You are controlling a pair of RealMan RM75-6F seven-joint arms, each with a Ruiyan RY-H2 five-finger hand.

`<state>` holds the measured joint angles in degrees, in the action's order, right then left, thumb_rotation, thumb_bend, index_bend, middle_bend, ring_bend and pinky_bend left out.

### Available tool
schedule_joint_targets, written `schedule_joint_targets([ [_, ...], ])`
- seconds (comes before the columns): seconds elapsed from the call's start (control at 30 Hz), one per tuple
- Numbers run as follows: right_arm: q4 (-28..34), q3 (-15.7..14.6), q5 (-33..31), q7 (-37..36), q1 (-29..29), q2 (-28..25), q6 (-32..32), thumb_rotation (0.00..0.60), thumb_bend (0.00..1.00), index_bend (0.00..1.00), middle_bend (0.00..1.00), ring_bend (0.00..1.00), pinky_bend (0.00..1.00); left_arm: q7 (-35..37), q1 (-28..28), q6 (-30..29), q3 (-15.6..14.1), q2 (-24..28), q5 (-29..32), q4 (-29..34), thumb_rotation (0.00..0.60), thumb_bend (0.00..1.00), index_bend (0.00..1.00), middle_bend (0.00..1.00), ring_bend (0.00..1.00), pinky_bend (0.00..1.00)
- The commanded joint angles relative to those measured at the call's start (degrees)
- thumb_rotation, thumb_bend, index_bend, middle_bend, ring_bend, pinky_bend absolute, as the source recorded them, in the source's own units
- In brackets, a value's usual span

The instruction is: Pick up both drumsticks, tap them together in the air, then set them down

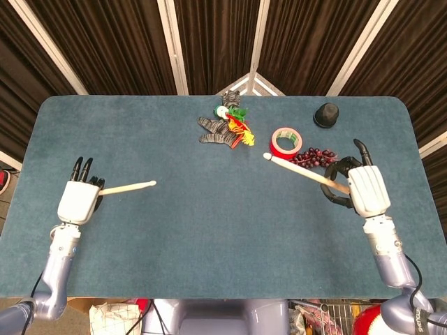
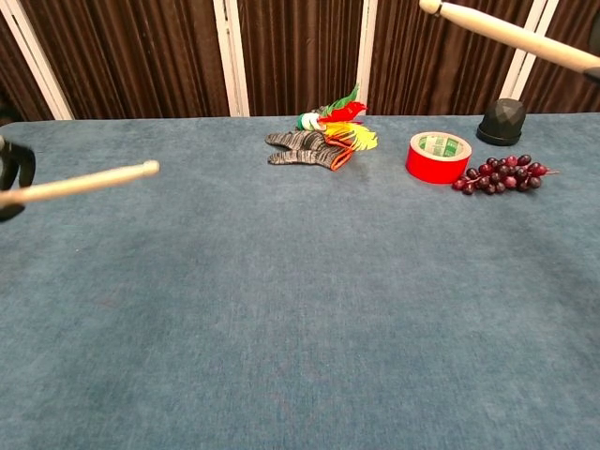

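Note:
My left hand (image 1: 78, 199) grips one pale wooden drumstick (image 1: 128, 187) at the table's left side. The stick is lifted off the cloth and points right, its tip toward the middle. In the chest view this drumstick (image 2: 82, 183) crosses the left edge, where dark fingers (image 2: 13, 169) of that hand show. My right hand (image 1: 364, 190) holds the second drumstick (image 1: 300, 171) in the air at the right, tip aimed up-left over the red tape. The chest view shows this drumstick (image 2: 511, 33) high at the top right.
A blue cloth covers the table (image 1: 209, 230). At the back middle lies a striped toy with bright feathers (image 1: 227, 125). A red tape roll (image 1: 285, 142), a bunch of dark grapes (image 1: 314, 156) and a black cap-shaped object (image 1: 326, 115) sit at the back right.

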<state>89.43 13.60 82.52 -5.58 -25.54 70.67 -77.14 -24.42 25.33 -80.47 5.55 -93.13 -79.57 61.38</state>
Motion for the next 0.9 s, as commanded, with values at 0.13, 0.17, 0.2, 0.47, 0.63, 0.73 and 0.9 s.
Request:
schedule_joint_targets([
  [0.13,0.3,1.3,-2.4,-0.8,-0.9,-1.3,2.4,0.6,0.45,0.79,0.62,0.43,0.0,5.5,1.2,-2.9,2.5,3.7,-2.7,6.9,0.6,0.5,0.6,0.58,0.08,0.0],
  [0.17,0.3,1.5,-2.7,-0.7,-1.1,-1.6,2.8,0.6,0.45,0.79,0.62,0.43,0.0,6.1,1.5,-3.1,3.0,4.1,-3.0,8.2,0.6,0.5,0.6,0.58,0.08,0.0],
  [0.2,0.4,1.7,-2.9,-0.7,-1.2,-1.7,3.0,0.6,0.45,0.79,0.62,0.43,0.0,6.4,1.6,-3.1,3.3,4.3,-3.1,9.0,0.6,0.5,0.6,0.58,0.08,0.0],
  [0.47,1.5,2.8,-5.3,-1.0,-3.0,-2.5,6.6,0.6,0.45,0.79,0.62,0.43,0.0,8.7,4.7,-2.3,6.0,2.3,-4.1,13.0,0.6,0.5,0.61,0.58,0.08,0.0],
  [0.63,3.7,3.6,-6.8,-2.4,-4.6,-2.4,9.1,0.6,0.45,0.79,0.62,0.43,0.0,11.2,7.0,-1.2,7.8,-2.6,-3.4,12.7,0.6,0.5,0.61,0.59,0.08,0.0],
  [0.73,4.9,3.9,-7.2,-2.0,-5.5,-2.2,10.2,0.6,0.45,0.79,0.62,0.43,0.0,11.1,8.7,-0.3,8.2,-5.7,-3.4,11.2,0.6,0.5,0.61,0.59,0.08,0.0],
  [0.9,6.8,4.4,-8.3,-1.0,-6.8,-1.4,11.4,0.6,0.45,0.79,0.62,0.43,0.0,11.8,10.4,-0.2,8.8,-10.2,-3.8,9.0,0.6,0.51,0.61,0.59,0.08,0.0],
])
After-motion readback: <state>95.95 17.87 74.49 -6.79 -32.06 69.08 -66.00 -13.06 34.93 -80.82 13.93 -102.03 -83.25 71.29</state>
